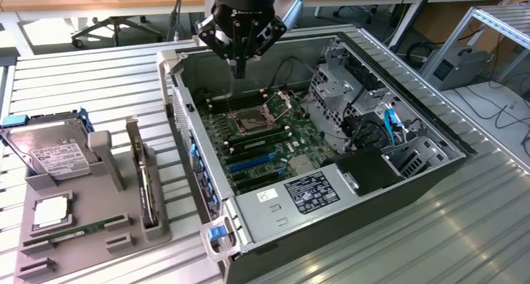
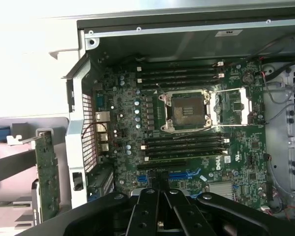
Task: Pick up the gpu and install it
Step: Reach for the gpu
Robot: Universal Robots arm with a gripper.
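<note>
The gpu (image 1: 148, 186) stands on its edge in a slot of the grey holder (image 1: 91, 247) at the exterior view's left, its silvery bracket end pointing away from the camera. In the wrist view the gpu (image 2: 47, 176) shows as a greenish board beside the case's rear wall. My gripper (image 1: 239, 70) hangs above the far end of the open computer case (image 1: 331, 222), shut with nothing between its fingers. It is well apart from the gpu. From the wrist, the shut gripper (image 2: 161, 191) points down at the motherboard (image 2: 187, 142), over the blue expansion slots (image 2: 179, 174).
On the holder also rest a silver hard drive (image 1: 51, 152), a square chip (image 1: 51, 212) and a thin green RAM stick (image 1: 73, 232). Inside the case sit an open CPU socket (image 1: 248, 119), a drive cage (image 1: 339, 92) and the power supply (image 1: 311, 194). All stands on a ribbed metal table (image 1: 414, 234).
</note>
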